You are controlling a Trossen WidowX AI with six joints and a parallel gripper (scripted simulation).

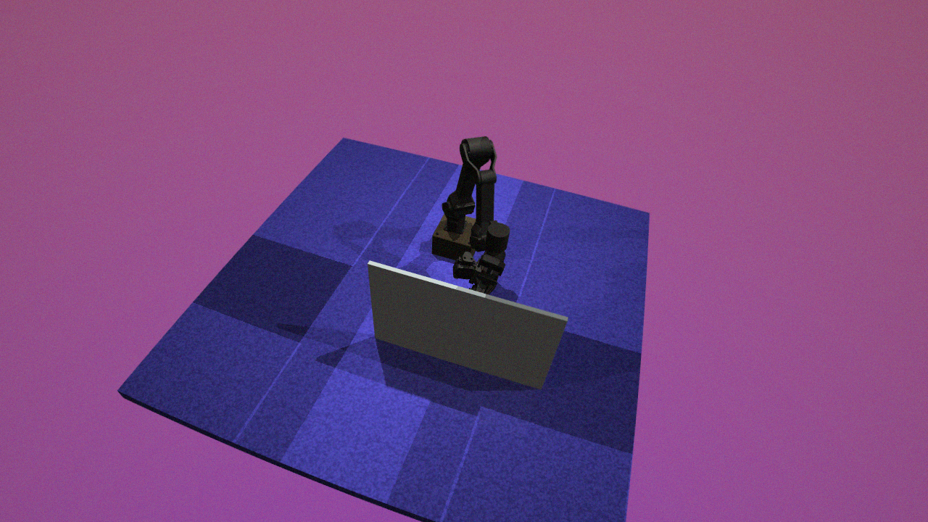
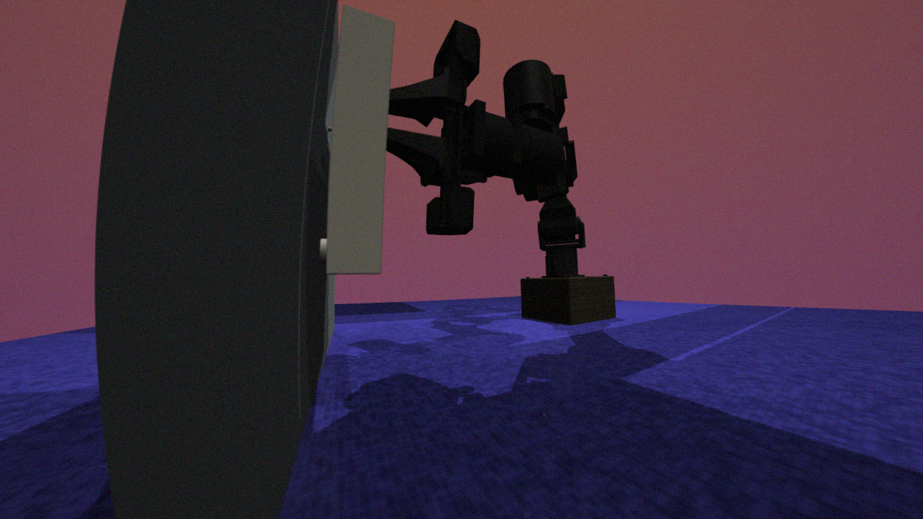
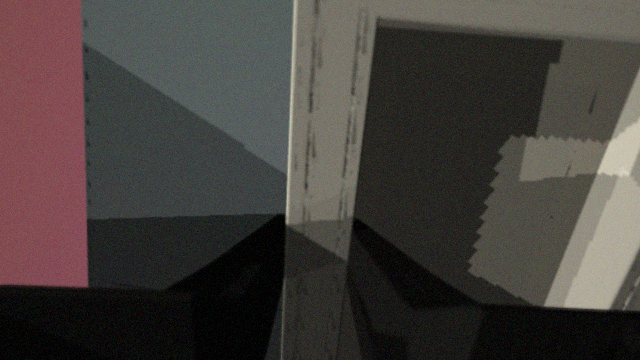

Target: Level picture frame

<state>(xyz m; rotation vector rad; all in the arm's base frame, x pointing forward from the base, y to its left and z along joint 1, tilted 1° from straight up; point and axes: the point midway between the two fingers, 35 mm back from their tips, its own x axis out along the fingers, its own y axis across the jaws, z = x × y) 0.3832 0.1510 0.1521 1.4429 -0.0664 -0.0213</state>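
Observation:
The picture frame (image 2: 358,154) (image 3: 325,125) hangs close in front of the upright wall panel (image 1: 454,330) (image 2: 206,258) (image 3: 185,165). In the wrist view its pale top rail runs up and down the picture and is slightly out of parallel with the panel's top edge, closer to it toward the bottom of the view. My gripper (image 3: 316,228) is shut on this rail, one fingertip on each side. In the exterior view the fingers reach behind the frame's side, which hides their tips. The screw and the notched strip are hidden. In the top view the panel hides the frame.
A small pale stub (image 2: 324,249) shows between the frame's lower end and the panel. My arm's base block (image 1: 452,241) (image 2: 567,300) stands on the blue mat (image 1: 570,259) (image 2: 806,367), on the frame's side of the panel. Shadows cross the mat and panel.

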